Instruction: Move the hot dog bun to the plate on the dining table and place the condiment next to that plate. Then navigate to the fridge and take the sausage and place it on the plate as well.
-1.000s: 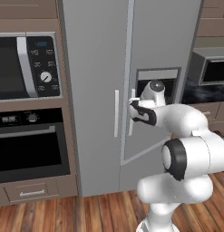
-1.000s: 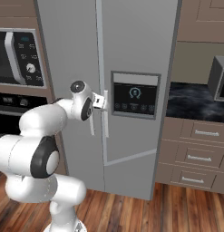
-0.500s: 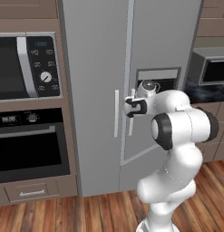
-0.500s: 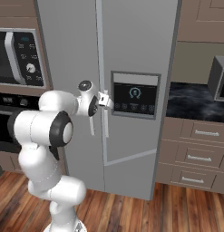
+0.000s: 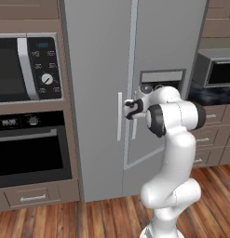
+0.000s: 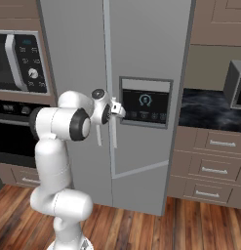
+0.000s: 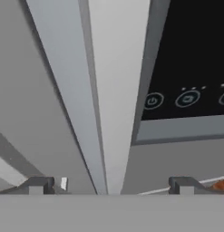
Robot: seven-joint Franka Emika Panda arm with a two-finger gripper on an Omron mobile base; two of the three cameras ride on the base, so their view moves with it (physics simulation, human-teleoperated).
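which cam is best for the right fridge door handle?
Hand view: the right door handle runs up the frame centre between the open hand's fingertips. In the left base view the hand covers part of it; in the right base view it is small and also partly covered.

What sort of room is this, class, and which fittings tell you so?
A home kitchen, rendered: a tall grey double-door fridge with a dispenser panel, a built-in microwave above an oven, and drawer cabinets under a dark counter.

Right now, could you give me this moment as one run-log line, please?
stage: at fridge | fingers: open, straddling right door handle | doors: closed | sausage: unseen
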